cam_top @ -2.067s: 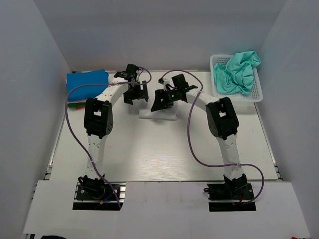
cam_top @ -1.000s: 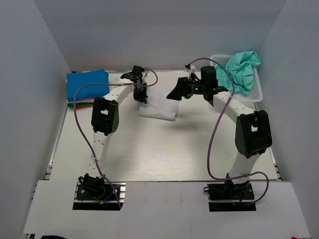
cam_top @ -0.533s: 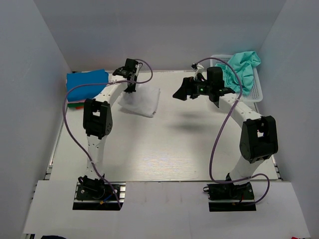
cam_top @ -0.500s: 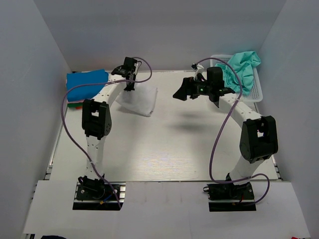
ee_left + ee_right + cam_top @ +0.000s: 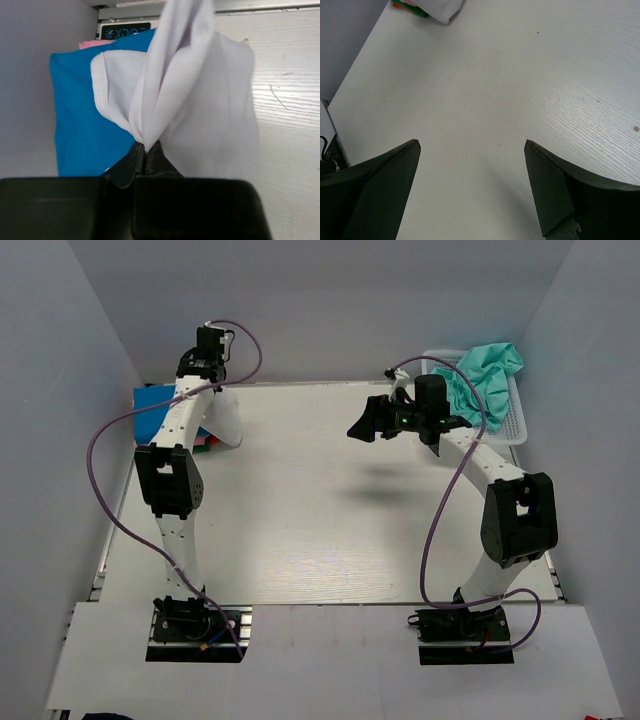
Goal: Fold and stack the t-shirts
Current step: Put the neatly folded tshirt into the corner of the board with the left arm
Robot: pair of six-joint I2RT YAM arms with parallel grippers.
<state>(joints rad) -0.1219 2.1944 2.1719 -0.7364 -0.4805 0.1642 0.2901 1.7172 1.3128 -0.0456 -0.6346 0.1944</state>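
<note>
Top external, white table (image 5: 330, 530), grey walls (image 5: 60, 390), white t-shirt (image 5: 225, 420)

- Your left arm (image 5: 168, 472): stretched nearly straight toward the far-left corner, wrist raised high.
- Your left gripper (image 5: 145, 151): pointing down, fingers pressed together and pinching a fold of the white t-shirt (image 5: 210, 100).
- Your right arm (image 5: 512, 512): elbow out at the right side, forearm angled inward toward the far centre.
- Your right gripper (image 5: 471, 144): held in the air, jaws spread wide, nothing between them.
</note>
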